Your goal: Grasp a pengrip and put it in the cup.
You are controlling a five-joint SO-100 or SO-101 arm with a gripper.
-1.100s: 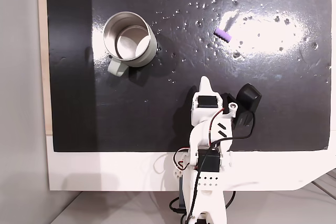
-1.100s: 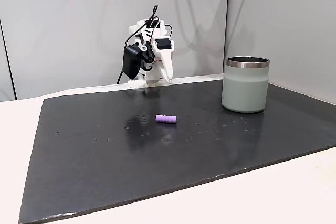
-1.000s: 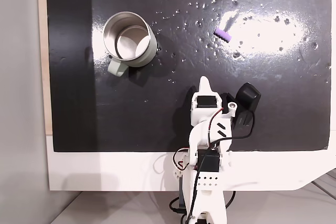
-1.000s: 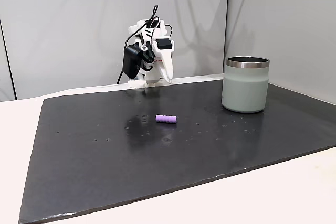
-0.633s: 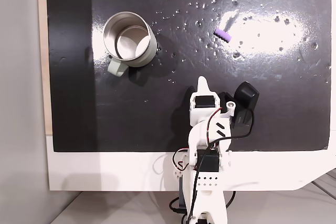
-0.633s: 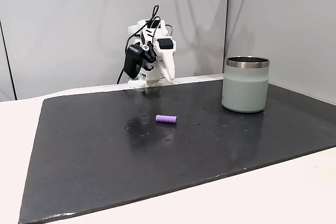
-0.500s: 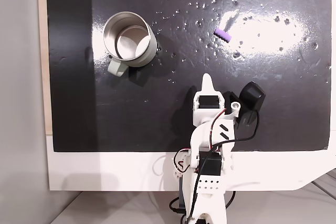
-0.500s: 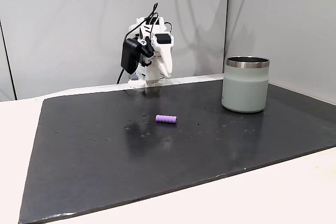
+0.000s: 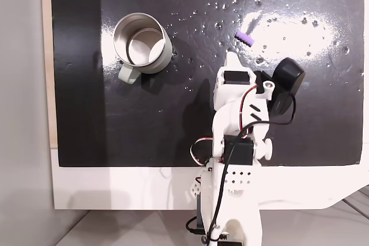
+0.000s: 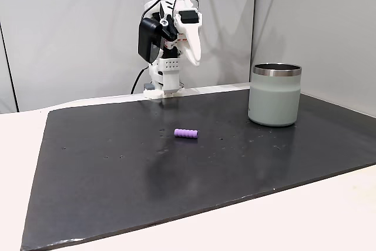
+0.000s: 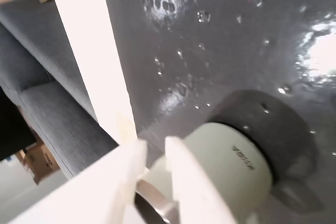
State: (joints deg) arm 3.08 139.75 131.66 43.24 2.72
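Lying on the dark mat, mid-table, pengrip is untouched. Cup upright, well right of it in a fixed view. Gripper raised behind both, fingers nearly together, holding nothing.

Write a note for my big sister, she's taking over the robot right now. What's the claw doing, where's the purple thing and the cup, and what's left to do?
Claw: raised above the black mat, holding nothing. In the wrist view its two fingers sit close together with a narrow gap.
Pengrip: lying flat on the mat, untouched, just beyond the claw tip in the top-down fixed view.
Cup: upright and apart from the pengrip, to its left in that view, handle toward the arm's side. Nothing purple shows inside.
Done: nothing yet.
Left: lower the claw over the pengrip, grasp it, carry it to the cup, drop it in.
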